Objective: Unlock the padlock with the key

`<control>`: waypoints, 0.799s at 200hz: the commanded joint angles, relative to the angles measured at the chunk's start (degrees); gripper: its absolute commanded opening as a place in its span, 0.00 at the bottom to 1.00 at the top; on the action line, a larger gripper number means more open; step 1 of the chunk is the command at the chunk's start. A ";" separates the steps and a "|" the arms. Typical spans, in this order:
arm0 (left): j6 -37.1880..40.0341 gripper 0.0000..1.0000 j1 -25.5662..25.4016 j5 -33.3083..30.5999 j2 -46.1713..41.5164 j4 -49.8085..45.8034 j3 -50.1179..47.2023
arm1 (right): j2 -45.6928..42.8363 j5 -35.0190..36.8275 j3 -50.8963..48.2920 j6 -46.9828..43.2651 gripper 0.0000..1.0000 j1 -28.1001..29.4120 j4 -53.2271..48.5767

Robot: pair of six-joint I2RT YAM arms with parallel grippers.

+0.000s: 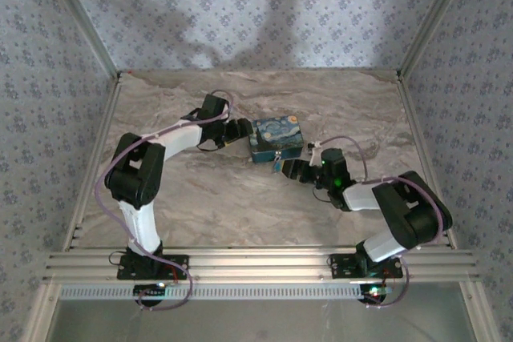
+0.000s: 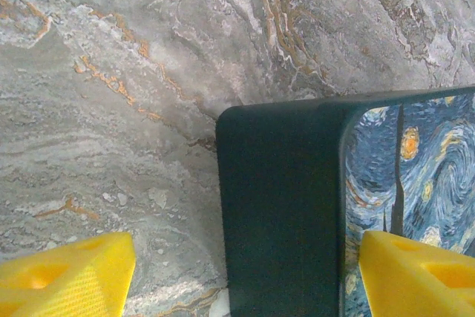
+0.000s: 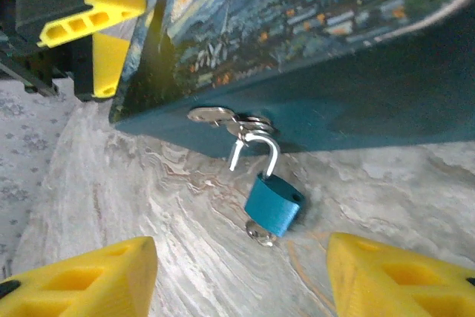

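The right gripper (image 3: pixel 239 269), the nearer one, is hovering wide open and empty just before the padlock (image 3: pixel 273 204), which is hanging from the clasp (image 3: pixel 215 116) of the box (image 3: pixel 356 109) and leaning its long axis down toward the gripper, with what seems the key (image 3: pixel 260 234) sticking from its lower end.

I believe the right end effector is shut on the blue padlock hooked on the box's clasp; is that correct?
Not quite: the right end effector is open, its yellow fingers apart and short of the padlock, gripping nothing. The padlock is indeed hooked on the clasp of the box, as the right wrist view shows.
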 commanded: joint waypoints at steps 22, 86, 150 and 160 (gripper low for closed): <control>-0.23 0.78 -0.87 -1.52 -1.19 -4.11 -2.88 | 7.08 -5.13 4.19 -0.83 0.67 -0.72 4.61; -0.53 0.78 -1.04 -1.43 -1.46 -3.87 -3.20 | 14.38 -7.08 7.38 0.32 0.65 -1.03 10.44; -1.15 0.78 -1.12 -1.60 -1.56 -3.29 -3.57 | 18.85 -8.86 8.91 1.20 0.60 -1.20 15.14; -1.21 0.78 -1.09 -1.68 -1.50 -3.17 -3.63 | 19.25 -9.14 9.15 1.20 0.58 -1.11 15.50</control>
